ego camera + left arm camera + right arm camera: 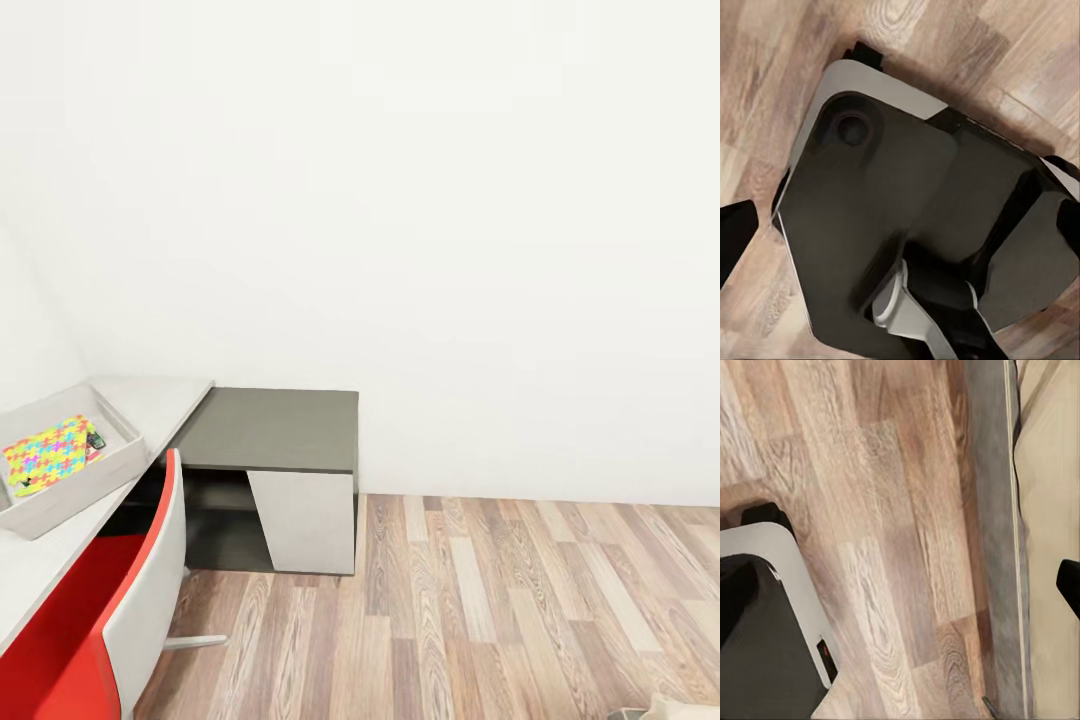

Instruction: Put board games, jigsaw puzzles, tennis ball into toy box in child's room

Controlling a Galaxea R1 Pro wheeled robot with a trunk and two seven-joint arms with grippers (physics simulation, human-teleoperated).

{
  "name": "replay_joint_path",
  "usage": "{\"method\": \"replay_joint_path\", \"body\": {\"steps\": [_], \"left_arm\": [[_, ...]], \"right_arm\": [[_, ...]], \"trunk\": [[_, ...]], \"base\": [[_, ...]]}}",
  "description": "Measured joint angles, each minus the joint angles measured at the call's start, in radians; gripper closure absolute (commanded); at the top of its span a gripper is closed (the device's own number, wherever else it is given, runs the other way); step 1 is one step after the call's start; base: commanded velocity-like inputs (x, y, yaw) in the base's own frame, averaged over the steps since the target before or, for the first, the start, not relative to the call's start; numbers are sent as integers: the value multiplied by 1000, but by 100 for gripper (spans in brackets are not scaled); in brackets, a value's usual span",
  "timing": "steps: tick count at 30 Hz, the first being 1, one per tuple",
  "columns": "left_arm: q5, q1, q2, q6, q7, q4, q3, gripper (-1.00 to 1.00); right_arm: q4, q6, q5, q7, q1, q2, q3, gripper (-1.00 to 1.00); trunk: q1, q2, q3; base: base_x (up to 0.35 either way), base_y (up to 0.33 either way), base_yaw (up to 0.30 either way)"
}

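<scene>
Cut off at the left edge of the head view: the toy box (70,478), a shallow light grey bin resting on the light grey top of the desk (160,400). Inside it, a jigsaw puzzle (48,455) lying flat, multicoloured and jagged-edged — beneath its edge a sliver of red, too small to identify, and a small dark object just beside it, likewise unclear. Partly hiding the near side of the desk, a red and grey chair (120,600), itself cropped by the frame. Beyond, the dark grey section of the desk against the white wall, then wood-plank floor (480,610). At the lower right corner, a scrap of something beige, cropped beyond recognition.

In the left wrist view, the robot base (907,217) over the planks; a dark fingertip (735,236) at each side edge. In the right wrist view, the bed (1050,510) beside the floor, again a dark fingertip (1069,585) at each side edge. Both end effectors open — nothing seen held.
</scene>
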Motion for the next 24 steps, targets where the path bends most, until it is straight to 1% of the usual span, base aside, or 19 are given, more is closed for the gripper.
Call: {"method": "replay_joint_path", "body": {"steps": [2, 5, 6, 9, 10, 11, 14, 17, 18, 19, 21, 22, 23, 24], "left_arm": [[-29, 11, 3, -65, 3, 80, 1, -100], [-55, 51, 1, -171, 5, 177, 1, -100], [-55, 51, 1, -172, 5, 178, 1, -100], [-67, 116, -4, -251, 7, 230, 1, -100], [-67, 116, -4, -252, 7, 230, 1, -100], [-69, 138, -6, -269, 7, 241, 1, -100], [-74, 198, -11, -303, 8, 262, 1, -100], [-77, 237, -13, -321, 8, 273, 1, -100], [-77, 237, -13, -321, 8, 273, 1, -100], [-80, 251, -13, -330, 7, 280, 0, -100], [-81, 260, -14, -335, 7, 281, 0, -100], [-81, 263, -14, -337, 7, 281, 0, -100], [-81, 263, -14, -338, 7, 281, 0, -100], [-82, 265, -15, -339, 7, 281, 0, -100]], "right_arm": [[48, -105, 30, -2, 53, 24, 2, -100], [89, -214, 56, -6, 133, 46, 0, -100], [90, -215, 57, -6, 134, 47, 2, -100], [111, -273, 69, -6, 187, 66, 0, -100], [111, -273, 70, -6, 187, 66, 1, -100], [116, -285, 71, -6, 198, 76, 0, -100], [125, -310, 79, -6, 218, 113, 4, -100], [125, -323, 82, -6, 222, 152, 4, -100], [125, -323, 82, -6, 222, 152, 3, -100], [120, -327, 84, -6, 218, 176, 6, -100], [116, -330, 84, -6, 215, 197, 4, -100], [114, -332, 84, -6, 213, 205, 3, -100], [114, -332, 84, -6, 213, 205, 3, -100], [113, -332, 84, -6, 212, 211, 3, -100]], "trunk": [[0, 0, 0], [0, 0, 0], [0, 0, 0], [0, 0, 0], [0, 0, 0], [0, 0, 0], [0, 0, 0], [0, 0, 0], [0, 0, 0], [0, 0, 0], [0, 0, 0], [0, 0, 0], [0, 0, 0], [0, 0, 0]], "base": [[0, 0, 0], [0, 0, 0], [0, 0, 0], [0, 0, 0], [0, 0, 0], [0, 0, 0], [0, 0, 0], [0, 0, 0], [0, 0, 0], [0, 0, 0], [0, 0, 0], [0, 0, 0], [0, 0, 0], [0, 0, 0]]}}
